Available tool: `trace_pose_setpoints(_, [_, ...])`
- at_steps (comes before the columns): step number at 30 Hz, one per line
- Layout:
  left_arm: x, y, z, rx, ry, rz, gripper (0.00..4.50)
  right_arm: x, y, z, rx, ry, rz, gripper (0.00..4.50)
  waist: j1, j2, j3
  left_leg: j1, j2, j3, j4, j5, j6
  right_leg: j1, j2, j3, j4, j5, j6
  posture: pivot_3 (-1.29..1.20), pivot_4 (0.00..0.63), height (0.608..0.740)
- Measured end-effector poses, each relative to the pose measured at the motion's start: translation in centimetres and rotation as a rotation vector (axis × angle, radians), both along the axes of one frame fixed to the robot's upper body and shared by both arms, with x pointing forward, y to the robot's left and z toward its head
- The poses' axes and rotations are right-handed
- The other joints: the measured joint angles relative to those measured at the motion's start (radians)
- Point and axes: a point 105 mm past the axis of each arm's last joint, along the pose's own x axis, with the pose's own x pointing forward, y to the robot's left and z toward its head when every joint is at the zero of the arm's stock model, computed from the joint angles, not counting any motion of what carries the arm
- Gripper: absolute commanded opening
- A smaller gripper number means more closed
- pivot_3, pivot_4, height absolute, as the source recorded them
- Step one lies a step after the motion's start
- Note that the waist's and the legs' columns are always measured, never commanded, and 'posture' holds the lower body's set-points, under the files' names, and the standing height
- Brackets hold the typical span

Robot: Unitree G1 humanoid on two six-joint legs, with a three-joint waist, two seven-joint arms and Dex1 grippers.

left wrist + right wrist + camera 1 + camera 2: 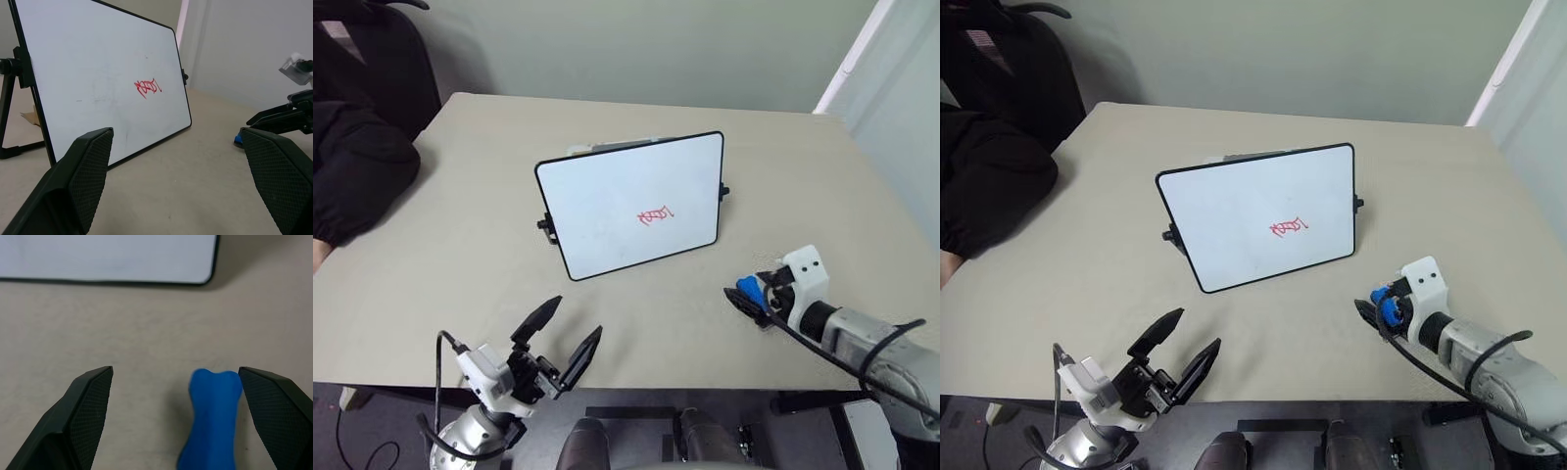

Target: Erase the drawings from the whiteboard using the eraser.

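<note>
The whiteboard [607, 206] stands tilted on its black stand in the middle of the table, with the red drawings [655, 214] on its right half. The blue eraser [212, 416] lies on the table to the right of the board. My right gripper [747, 300] is open and low over the table. The eraser sits between its fingers, close to one finger [274, 406], and I cannot tell whether they touch. My left gripper [576, 318] is open and empty near the table's front edge, pointing toward the board.
A person's black sleeve [352, 166] rests on the table's far left side. A dark chair [382, 49] stands behind it. The beige table [460, 255] has bare surface in front of the board, and a wall runs along the back.
</note>
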Motion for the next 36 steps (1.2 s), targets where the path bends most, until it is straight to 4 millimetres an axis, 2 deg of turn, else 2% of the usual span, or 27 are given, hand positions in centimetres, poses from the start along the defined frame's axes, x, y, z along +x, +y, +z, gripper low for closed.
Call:
trace_pose_setpoints(6, [0.1, 0.1, 0.1, 0.001, -0.005, 0.003, 4.5, 0.5, -2.1, -2.4, -0.077, 0.144, -0.089, 4.34, 0.002, 0.0, 0.0, 0.001, 0.0, 0.0, 0.0, 0.0, 0.0, -0.001, -0.001, 0.0, 0.0, 0.0, 0.0, 0.0, 0.15, 0.74])
trace_pose_setpoints(10, [0.2, 0.2, 0.2, 0.002, -0.011, 0.006, 4.5, 0.4, -2.1, -2.6, -0.09, 0.164, -0.086, 4.34, 0.002, 0.0, 0.0, -0.001, 0.0, 0.0, -0.001, 0.0, 0.0, 0.0, 0.0, 0.0, 0.0, 0.0, 0.001, 0.0, 0.15, 0.74])
trace_pose_setpoints(11, [0.2, 0.2, 0.2, 0.002, -0.011, 0.008, 4.5, 0.3, -2.0, -2.6, -0.093, 0.164, -0.085, 4.19, 0.002, 0.0, 0.0, -0.001, 0.0, 0.0, -0.001, 0.0, 0.001, 0.0, 0.0, 0.0, 0.0, 0.0, 0.001, 0.0, 0.15, 0.74])
trace_pose_setpoints(14, [0.2, 0.3, 0.3, 0.003, -0.012, 0.011, 4.5, 0.2, -2.1, -2.7, -0.104, 0.169, -0.088, 3.43, 0.002, 0.0, 0.0, -0.001, 0.0, 0.0, 0.0, 0.0, 0.0, 0.0, 0.0, 0.0, 0.0, 0.0, 0.001, 0.0, 0.15, 0.74])
trace_pose_setpoints(21, [0.1, 0.3, 0.2, 0.003, -0.009, 0.011, 4.5, 0.1, -2.1, -2.6, -0.125, 0.161, -0.09, 1.0, 0.001, 0.0, 0.0, 0.0, 0.0, 0.0, -0.001, -0.001, 0.001, 0.0, 0.0, 0.0, 0.0, 0.0, 0.001, 0.0, 0.15, 0.74])
trace_pose_setpoints(22, [0.1, 0.3, 0.2, 0.003, -0.007, 0.011, 4.5, 0.1, -2.0, -2.5, -0.124, 0.152, -0.082, 0.75, 0.001, 0.0, 0.0, 0.0, 0.0, 0.0, -0.001, -0.001, 0.001, 0.0, 0.0, 0.0, 0.0, 0.0, 0.001, 0.0, 0.15, 0.74])
trace_pose_setpoints(23, [0.1, 0.3, 0.1, 0.003, -0.005, 0.012, 4.5, 0.1, -1.7, -2.3, -0.12, 0.144, -0.073, 0.75, 0.001, 0.0, 0.0, -0.001, 0.0, 0.0, 0.0, -0.001, 0.001, 0.0, 0.0, 0.0, 0.0, 0.0, 0.001, 0.0, 0.15, 0.74])
trace_pose_setpoints(26, [0.0, 0.3, 0.1, 0.003, -0.003, 0.012, 4.5, 0.5, -0.8, -0.8, -0.112, 0.083, -0.035, 0.75, -0.002, 0.001, 0.0, -0.001, 0.0, 0.0, 0.0, -0.001, 0.001, 0.0, 0.0, 0.0, 0.0, 0.0, 0.001, 0.0, 0.15, 0.74])
trace_pose_setpoints(28, [0.0, 0.3, 0.1, 0.003, -0.004, 0.012, 4.5, 1.2, 0.5, 1.4, -0.092, -0.004, 0.006, 0.75, -0.004, 0.001, 0.0, 0.0, 0.0, 0.0, 0.0, -0.001, 0.001, 0.0, 0.001, 0.0, 0.0, 0.0, 0.001, 0.0, 0.15, 0.74])
trace_pose_setpoints(30, [0.1, 0.2, 0.1, 0.003, -0.007, 0.009, 4.5, 2.2, 2.5, 4.5, -0.041, -0.133, 0.057, 0.75, -0.008, 0.001, 0.0, 0.001, 0.0, 0.0, -0.001, -0.001, 0.002, -0.001, 0.002, 0.0, 0.001, 0.001, 0.001, 0.0, 0.15, 0.74])
trace_pose_setpoints(32, [0.1, 0.2, 0.1, 0.004, -0.007, 0.006, 4.5, 3.0, 3.9, 6.7, -0.003, -0.217, 0.081, 0.75, -0.008, 0.001, 0.0, 0.006, 0.0, -0.001, -0.001, -0.001, 0.002, -0.002, 0.002, 0.0, 0.001, 0.001, 0.001, 0.0, 0.15, 0.74])
trace_pose_setpoints(36, [0.1, 0.2, 0.2, 0.005, -0.009, 0.005, 4.5, 4.4, 6.7, 9.2, 0.026, -0.293, 0.136, 0.75, -0.007, 0.0, 0.0, 0.007, 0.0, -0.002, -0.001, -0.001, 0.003, -0.002, 0.002, 0.001, 0.001, 0.001, 0.001, 0.0, 0.15, 0.74])
